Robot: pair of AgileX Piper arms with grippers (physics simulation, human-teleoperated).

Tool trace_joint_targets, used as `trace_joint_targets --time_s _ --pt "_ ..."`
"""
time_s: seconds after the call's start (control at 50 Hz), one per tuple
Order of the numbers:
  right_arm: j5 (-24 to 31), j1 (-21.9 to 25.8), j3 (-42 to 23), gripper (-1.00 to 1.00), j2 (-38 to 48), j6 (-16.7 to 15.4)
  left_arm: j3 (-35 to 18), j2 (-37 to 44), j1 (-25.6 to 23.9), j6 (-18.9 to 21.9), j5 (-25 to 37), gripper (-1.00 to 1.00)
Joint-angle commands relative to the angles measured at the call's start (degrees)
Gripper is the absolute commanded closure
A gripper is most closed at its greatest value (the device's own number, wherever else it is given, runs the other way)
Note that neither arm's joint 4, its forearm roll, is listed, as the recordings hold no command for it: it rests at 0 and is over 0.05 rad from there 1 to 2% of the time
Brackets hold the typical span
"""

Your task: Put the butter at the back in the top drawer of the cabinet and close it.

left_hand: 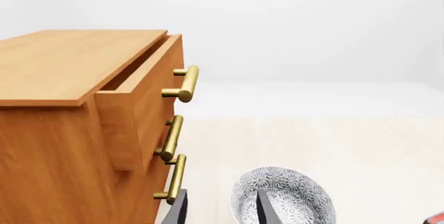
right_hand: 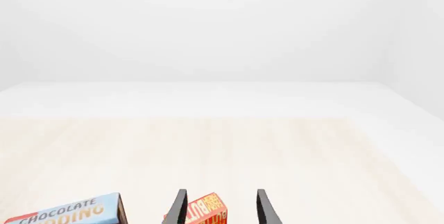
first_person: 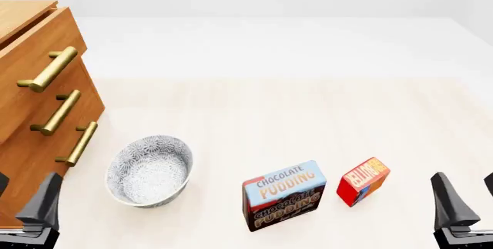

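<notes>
Butter [first_person: 363, 181] lies on worktop [first_person: 308, 116], right of centre, near front edge, just beside pudding box [first_person: 284, 194]. Patterned bowl [first_person: 149, 170] further left, near cabinet [first_person: 31, 116] at left edge. Top drawer [left_hand: 142, 96] pulled partly out. Right gripper [right_hand: 220, 208]: jaws apart, empty, butter seen between them. Left gripper [left_hand: 218, 211]: jaws apart, empty, left of bowl. Worktop pale wood grain; beyond it white floor, plain white walls.
</notes>
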Motion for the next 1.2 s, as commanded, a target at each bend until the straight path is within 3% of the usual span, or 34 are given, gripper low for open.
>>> trace_joint_targets --time_s 0.02,0.2,0.26,0.46,0.54,0.58,0.62,0.68,0.72,0.88,1.2 --pt "0.0 0.0 0.0 -1.0 0.0 0.0 -0.12 0.27 -0.18 0.11 0.22 -1.0" --pt "0.0 0.0 0.0 -1.0 0.0 0.0 0.03 1.68 1.89 0.74 -0.43 -1.0" --pt "0.0 0.0 0.0 -1.0 0.0 0.0 0.01 1.09 2.1 4.2 0.61 -1.0" --pt "0.0 0.0 0.0 -1.0 0.0 0.0 0.06 7.06 3.99 9.11 -2.62 -1.0" --pt "0.0 0.0 0.0 -1.0 0.0 0.0 0.07 15.64 3.31 14.1 -9.27 -1.0" --pt "0.0 0.0 0.0 -1.0 0.0 0.0 -0.12 23.63 2.9 14.5 -15.14 -1.0" --pt "0.0 0.0 0.0 -1.0 0.0 0.0 -0.86 25.89 1.86 17.44 -16.93 -1.0" --pt "0.0 0.0 0.0 -1.0 0.0 0.0 -1.65 26.6 1.48 17.95 -16.66 -1.0" --pt "0.0 0.0 0.0 -1.0 0.0 0.0 -4.45 27.97 0.79 21.99 -15.27 -1.0" --pt "0.0 0.0 0.0 -1.0 0.0 0.0 -8.92 30.11 -1.05 27.57 -12.62 -1.0" --pt "0.0 0.0 0.0 -1.0 0.0 0.0 -11.84 26.31 2.83 39.06 -2.83 -1.0"
